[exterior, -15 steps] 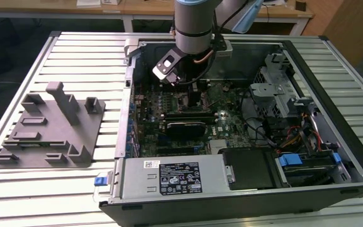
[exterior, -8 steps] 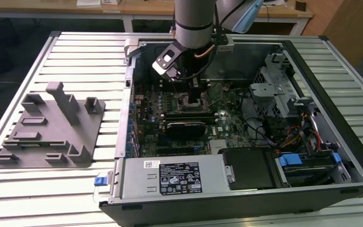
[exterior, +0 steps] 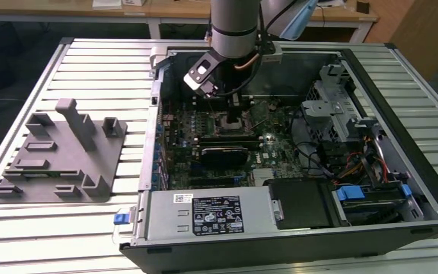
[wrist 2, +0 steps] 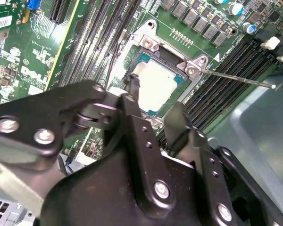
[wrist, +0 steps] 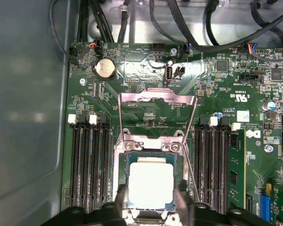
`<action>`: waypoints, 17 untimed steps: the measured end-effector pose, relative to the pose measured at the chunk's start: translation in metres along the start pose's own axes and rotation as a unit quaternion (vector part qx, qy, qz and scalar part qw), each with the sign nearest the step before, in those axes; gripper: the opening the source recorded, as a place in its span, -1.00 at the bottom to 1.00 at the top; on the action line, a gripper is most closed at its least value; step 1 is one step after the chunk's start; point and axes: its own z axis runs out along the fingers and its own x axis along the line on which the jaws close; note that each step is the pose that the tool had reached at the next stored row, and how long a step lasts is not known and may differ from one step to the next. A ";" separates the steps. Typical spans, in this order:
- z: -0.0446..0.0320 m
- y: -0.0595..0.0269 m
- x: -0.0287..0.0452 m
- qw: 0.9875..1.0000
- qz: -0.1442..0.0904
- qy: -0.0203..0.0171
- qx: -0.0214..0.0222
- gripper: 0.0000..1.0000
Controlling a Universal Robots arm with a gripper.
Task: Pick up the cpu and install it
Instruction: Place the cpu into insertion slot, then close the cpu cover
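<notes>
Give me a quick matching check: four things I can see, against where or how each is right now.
1 cpu
2 load plate
3 grey fixture
4 coin cell

A on the slatted table, outside the case
B flipped up open
C at the open socket
D round, silver, near the board's edge

Pairs: 1-C, 2-B, 3-A, 4-D

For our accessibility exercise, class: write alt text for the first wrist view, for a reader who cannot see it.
A silver-topped cpu lies in the socket of the motherboard with the black pincer close over it. The socket's metal retention frame is swung open, and black memory slots flank it on both sides.
</notes>
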 end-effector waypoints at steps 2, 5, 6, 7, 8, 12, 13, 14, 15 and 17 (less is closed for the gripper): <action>-0.0002 0.0000 0.0000 1.000 0.000 0.000 0.000 -0.07; -0.0004 0.0000 0.0000 1.000 0.000 0.000 0.000 -0.31; -0.0005 0.0000 0.0000 1.000 0.000 0.000 0.000 -0.43; -0.0005 0.0000 0.0000 1.000 0.000 0.000 0.000 -0.55; -0.0006 0.0000 0.0000 1.000 0.000 0.000 0.000 -0.66; -0.0010 0.0000 0.0000 1.000 0.000 0.000 0.000 -0.79; -0.0010 0.0000 0.0000 1.000 0.000 0.000 0.000 -0.79; -0.0011 0.0001 0.0000 1.000 0.000 0.000 0.000 -0.79; -0.0012 0.0001 0.0000 1.000 0.000 0.000 0.000 -0.79; -0.0028 0.0002 0.0000 1.000 0.000 0.000 0.000 -0.79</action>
